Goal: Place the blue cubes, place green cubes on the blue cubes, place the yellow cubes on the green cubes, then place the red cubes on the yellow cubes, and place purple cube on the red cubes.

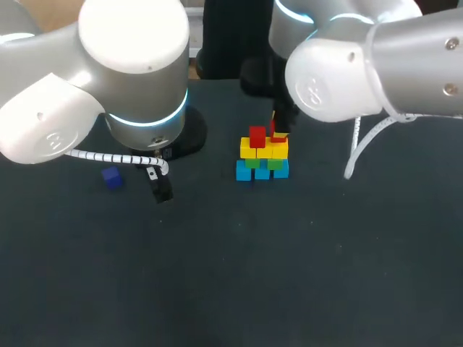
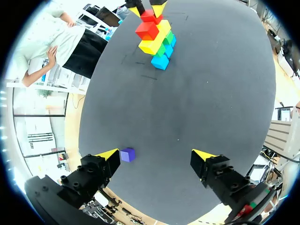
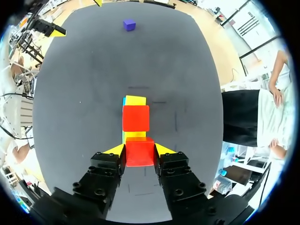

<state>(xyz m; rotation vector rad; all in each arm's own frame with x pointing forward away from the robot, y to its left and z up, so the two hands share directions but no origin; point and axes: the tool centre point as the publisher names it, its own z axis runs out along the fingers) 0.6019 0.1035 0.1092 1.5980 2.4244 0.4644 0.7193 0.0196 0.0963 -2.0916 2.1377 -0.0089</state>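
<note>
A stack stands mid-table: blue cubes at the base, green cubes on them, yellow cubes above. One red cube sits on the yellow row's left part. My right gripper is shut on a second red cube, held over the yellow row just right of the first red cube. The purple cube lies on the table at the left, close to one fingertip of my left gripper, which hangs open and empty above the table. The stack shows far ahead of it.
The left arm's wrist hangs near the purple cube. A white cable hangs from the right arm, right of the stack. The dark table stretches bare toward the front.
</note>
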